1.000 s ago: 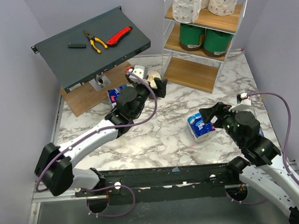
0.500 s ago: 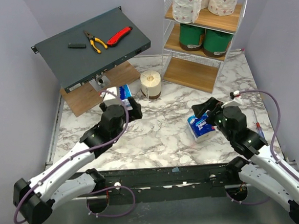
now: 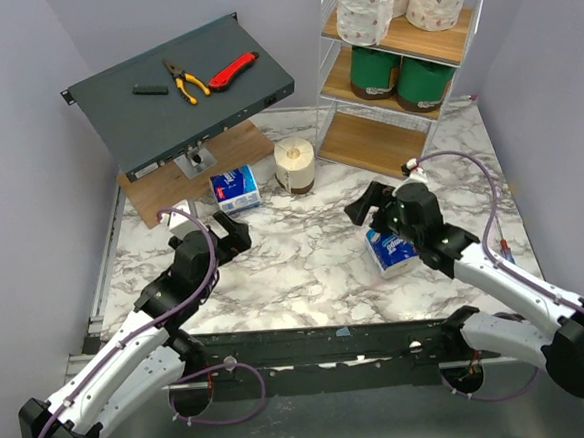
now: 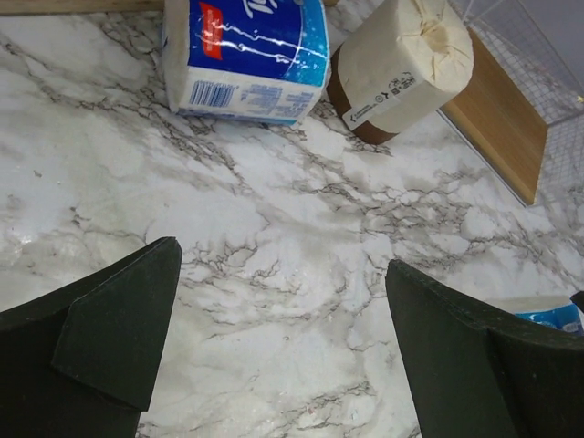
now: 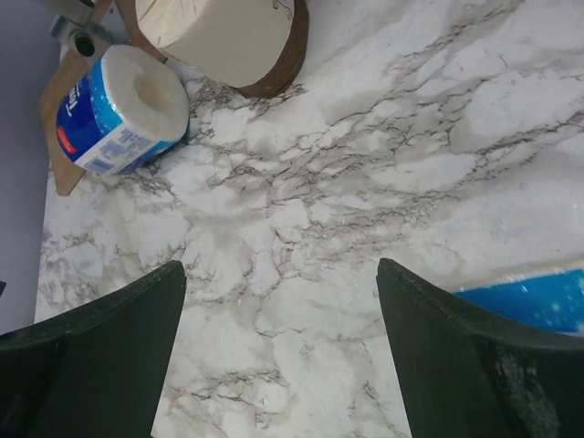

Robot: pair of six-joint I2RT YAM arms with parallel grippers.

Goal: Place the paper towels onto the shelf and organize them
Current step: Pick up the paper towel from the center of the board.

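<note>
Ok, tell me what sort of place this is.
Likely a robot test bench: marble-patterned table, plain walls close around, a slanted grey metal box carrying pliers and a red knife.

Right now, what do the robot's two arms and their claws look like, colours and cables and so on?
The left arm and right arm both have glossy white link shells with bulky black joint housings. Each ends in a matte black claw, the left claw and the right claw, with broad, angular, wedge-shaped fingers. A thin purple cable loops off each wrist from a small white connector.
</note>
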